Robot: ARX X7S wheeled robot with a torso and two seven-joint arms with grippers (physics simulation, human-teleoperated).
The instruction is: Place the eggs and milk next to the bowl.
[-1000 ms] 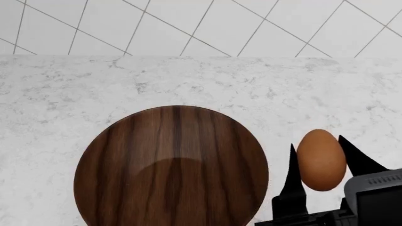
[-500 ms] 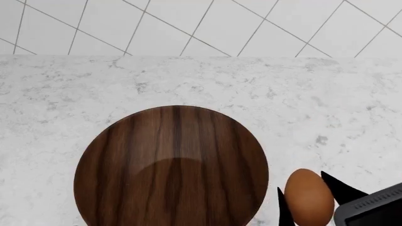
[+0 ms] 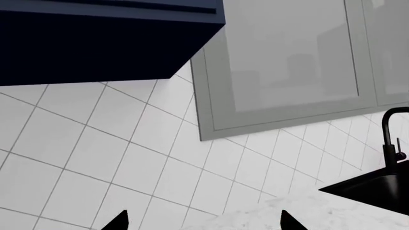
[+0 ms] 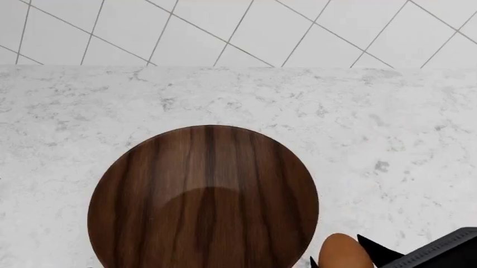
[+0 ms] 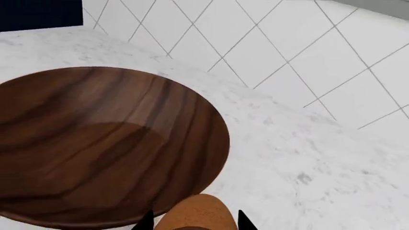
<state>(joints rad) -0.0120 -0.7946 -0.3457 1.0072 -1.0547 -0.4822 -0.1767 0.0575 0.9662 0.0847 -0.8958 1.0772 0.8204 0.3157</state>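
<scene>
Head view: egg (image 4: 343, 252) between right fingers (image 4: 375, 249).

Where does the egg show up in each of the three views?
Head view: the egg sits at the bottom edge, right of the bowl, between the right gripper fingers.
Right wrist view: the egg is at the bottom centre, beside the bowl.
Left wrist view: not in it.
Shared landmark: the bowl.

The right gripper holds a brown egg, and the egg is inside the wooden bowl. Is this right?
Not quite. The right gripper does hold the brown egg, but the egg is beside the wooden bowl, outside its rim, not inside. The head view shows this.
</scene>
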